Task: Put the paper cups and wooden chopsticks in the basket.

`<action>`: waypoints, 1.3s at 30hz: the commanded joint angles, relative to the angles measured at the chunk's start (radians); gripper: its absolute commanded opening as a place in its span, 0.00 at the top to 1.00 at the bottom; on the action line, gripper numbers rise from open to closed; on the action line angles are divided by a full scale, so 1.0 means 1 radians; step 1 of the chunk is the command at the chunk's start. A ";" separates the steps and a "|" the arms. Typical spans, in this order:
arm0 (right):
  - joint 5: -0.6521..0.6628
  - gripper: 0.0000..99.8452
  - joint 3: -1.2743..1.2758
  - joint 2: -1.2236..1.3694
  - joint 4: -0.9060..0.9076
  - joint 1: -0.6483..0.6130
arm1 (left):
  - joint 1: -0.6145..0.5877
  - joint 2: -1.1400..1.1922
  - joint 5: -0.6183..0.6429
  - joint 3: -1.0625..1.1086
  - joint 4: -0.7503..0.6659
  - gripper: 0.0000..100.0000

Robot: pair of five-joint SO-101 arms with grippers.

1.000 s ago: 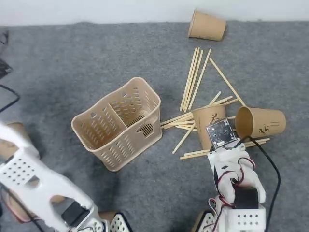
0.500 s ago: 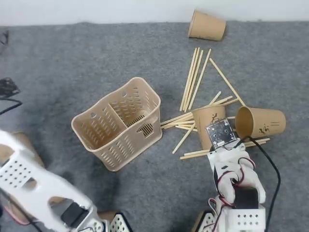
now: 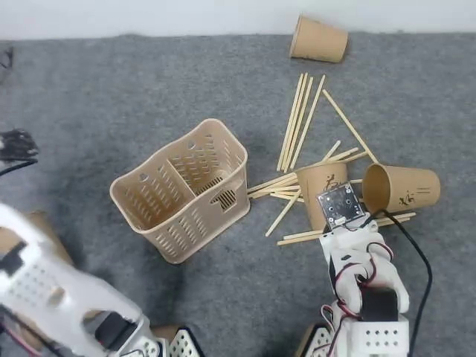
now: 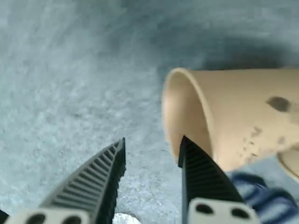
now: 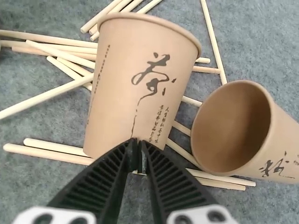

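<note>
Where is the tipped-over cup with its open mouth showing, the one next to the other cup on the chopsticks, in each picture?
High view: the tipped cup lies at the right, with its mouth toward the neighbouring cup.
Right wrist view: the tipped cup lies beside the neighbouring cup, on chopsticks.
Left wrist view: this is a different cup, by the left gripper.
Shared landmark: the neighbouring cup with dark writing.

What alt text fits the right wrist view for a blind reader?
A printed paper cup rests on scattered wooden chopsticks on grey carpet, with the right gripper at its base, fingers closed. A second cup lies beside it, mouth toward the camera.
</note>
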 commanded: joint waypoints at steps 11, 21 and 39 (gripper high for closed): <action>-0.002 0.99 -0.003 0.004 -0.010 0.002 | -0.014 -0.809 -0.158 0.774 0.031 0.81; -0.002 0.99 -0.003 0.004 -0.008 0.002 | -0.098 -1.293 -0.342 1.043 0.005 0.81; -0.002 0.99 -0.003 0.004 -0.005 0.002 | 0.072 -1.048 0.276 1.098 -0.460 0.81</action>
